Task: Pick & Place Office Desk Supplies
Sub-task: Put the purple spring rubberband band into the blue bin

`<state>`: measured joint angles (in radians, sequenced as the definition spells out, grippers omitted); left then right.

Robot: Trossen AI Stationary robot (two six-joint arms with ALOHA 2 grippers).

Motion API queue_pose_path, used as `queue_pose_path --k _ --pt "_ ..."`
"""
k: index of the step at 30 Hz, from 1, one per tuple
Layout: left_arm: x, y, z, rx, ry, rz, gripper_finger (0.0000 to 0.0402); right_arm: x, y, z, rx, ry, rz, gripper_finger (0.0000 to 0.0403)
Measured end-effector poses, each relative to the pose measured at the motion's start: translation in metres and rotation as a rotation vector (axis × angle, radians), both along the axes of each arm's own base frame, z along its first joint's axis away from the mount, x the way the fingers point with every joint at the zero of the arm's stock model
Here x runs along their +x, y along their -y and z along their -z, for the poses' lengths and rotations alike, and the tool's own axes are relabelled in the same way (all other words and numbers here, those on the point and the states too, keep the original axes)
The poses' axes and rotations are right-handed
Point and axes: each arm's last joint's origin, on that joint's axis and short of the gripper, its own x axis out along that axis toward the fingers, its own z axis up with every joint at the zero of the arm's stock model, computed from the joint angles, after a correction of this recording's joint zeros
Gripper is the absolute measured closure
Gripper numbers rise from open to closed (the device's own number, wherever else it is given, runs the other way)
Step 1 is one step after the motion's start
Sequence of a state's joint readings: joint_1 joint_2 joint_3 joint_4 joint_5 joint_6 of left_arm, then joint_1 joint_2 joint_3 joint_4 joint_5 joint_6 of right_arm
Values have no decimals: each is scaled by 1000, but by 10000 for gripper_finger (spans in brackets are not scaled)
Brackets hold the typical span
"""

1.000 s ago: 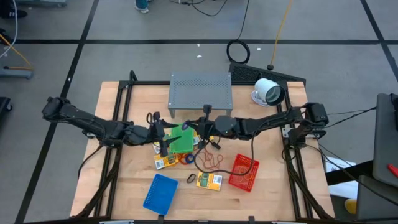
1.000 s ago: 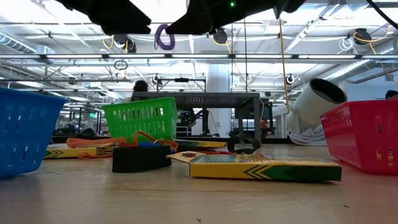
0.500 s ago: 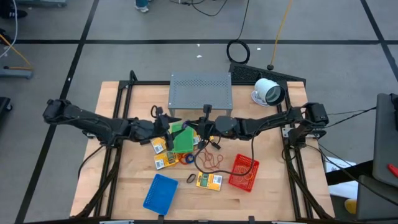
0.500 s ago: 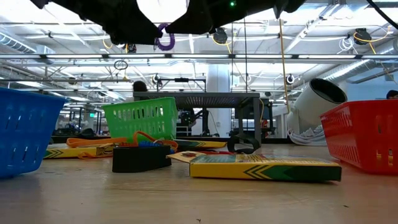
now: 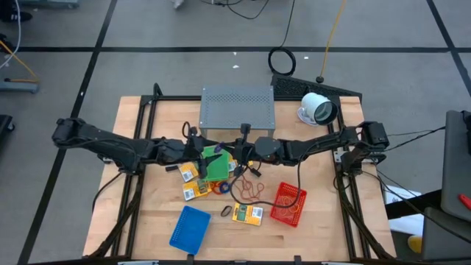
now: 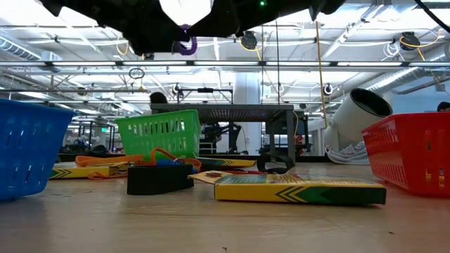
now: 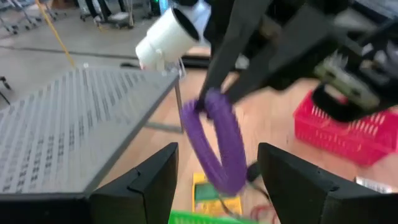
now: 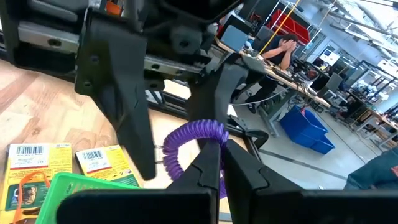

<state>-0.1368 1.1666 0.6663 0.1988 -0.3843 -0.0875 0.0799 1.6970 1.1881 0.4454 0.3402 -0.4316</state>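
A purple coiled ring hangs in the air above the green basket, held by my right gripper. My left gripper is open and faces it from the table's left, one finger on each side of the ring and clear of it. The low view shows the ring high above the table, under both arms. Yellow packets lie flat on the wood. Red and orange rubber bands and a black ring lie near them. My right gripper pinches the purple ring at its upper arc between its two fingertips, coming level from the table's right. The ring is lifted clear and hangs as a loop below the fingertips.
The grey perforated shelf stands just beyond the grippers, with the white round device to its right. A red basket and a blue basket sit nearer the near edge. Bare wood lies along the near edge.
My left gripper has moved toward the table's right and a little toward the far edge, closing in on the purple ring until its open fingers flank it. The right gripper and the ring have stayed still.
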Motion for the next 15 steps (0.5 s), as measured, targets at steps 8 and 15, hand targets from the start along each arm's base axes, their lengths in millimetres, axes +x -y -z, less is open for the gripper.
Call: queue_pose_path --k 8,15 --pt "5 1 5 5 -16 29 283 0 0 0 0 -3 0 403" --pt "4 1 4 15 -12 29 378 0 0 2 8 -15 1 403"
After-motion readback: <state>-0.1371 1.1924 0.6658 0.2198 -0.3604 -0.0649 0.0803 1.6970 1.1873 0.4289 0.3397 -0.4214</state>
